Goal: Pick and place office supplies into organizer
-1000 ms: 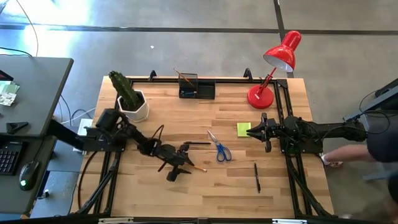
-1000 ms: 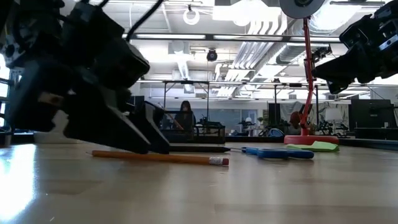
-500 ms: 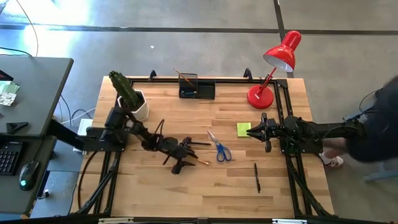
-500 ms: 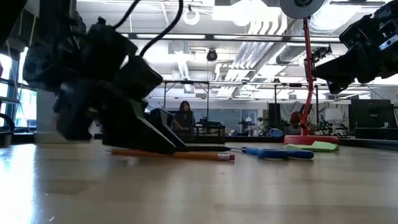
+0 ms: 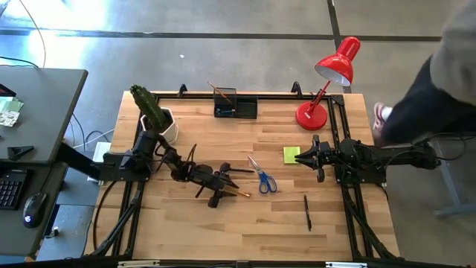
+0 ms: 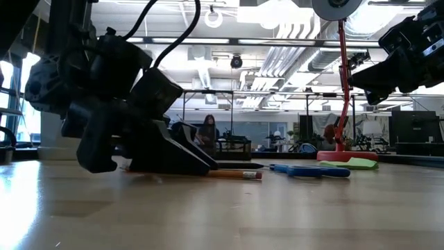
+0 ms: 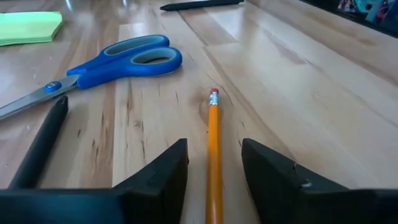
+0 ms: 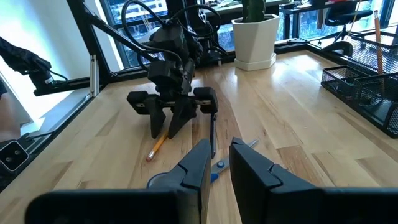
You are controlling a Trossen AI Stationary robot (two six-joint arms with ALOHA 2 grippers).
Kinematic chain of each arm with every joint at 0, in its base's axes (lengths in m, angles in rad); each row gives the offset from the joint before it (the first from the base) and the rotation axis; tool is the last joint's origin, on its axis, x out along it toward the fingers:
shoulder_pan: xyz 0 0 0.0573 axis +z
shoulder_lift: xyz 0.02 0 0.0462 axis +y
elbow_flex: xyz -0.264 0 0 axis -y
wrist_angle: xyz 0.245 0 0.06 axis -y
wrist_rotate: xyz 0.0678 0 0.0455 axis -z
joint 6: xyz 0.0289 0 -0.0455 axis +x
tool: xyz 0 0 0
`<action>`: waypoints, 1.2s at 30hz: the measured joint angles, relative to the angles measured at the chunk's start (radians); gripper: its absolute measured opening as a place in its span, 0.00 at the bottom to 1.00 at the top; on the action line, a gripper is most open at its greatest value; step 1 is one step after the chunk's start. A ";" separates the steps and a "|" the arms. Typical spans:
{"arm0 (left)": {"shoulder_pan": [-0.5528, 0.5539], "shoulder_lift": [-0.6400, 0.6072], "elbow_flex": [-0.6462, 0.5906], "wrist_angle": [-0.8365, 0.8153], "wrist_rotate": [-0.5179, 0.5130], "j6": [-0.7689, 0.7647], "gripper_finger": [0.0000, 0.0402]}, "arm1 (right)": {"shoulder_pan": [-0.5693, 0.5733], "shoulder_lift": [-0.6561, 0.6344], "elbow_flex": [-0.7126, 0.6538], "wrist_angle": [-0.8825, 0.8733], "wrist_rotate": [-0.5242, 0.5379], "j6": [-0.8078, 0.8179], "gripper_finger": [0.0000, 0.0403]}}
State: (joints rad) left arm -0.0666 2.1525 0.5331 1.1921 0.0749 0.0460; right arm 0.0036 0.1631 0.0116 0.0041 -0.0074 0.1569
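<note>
Pencil (image 7: pixel 214 149) lies flat on the wooden table (image 5: pixel 186 223), near the middle, and your left gripper (image 7: pixel 214 171) sits low over it. Its two dark fingers (image 7: pixel 163 174) stand one on each side of the pencil with small gaps, so the jaws are open and not yet pinching. Blue scissors (image 5: pixel 262 176) and a black pen (image 5: pixel 238 172) lie just beside it. Your right gripper (image 5: pixel 317 157) waits by the green sticky notes (image 5: pixel 291 155), jaws a little apart, holding nothing. Your organizer (image 5: pixel 235 103) sits at the far edge.
</note>
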 joint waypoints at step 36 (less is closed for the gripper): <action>0.001 -0.005 0.003 -0.046 0.010 0.077 0.05 | 0.000 0.000 0.000 0.000 0.000 0.000 0.13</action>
State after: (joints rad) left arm -0.0654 2.1475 0.5365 1.1458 0.0845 0.1234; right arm 0.0040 0.1634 0.0116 0.0041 -0.0074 0.1570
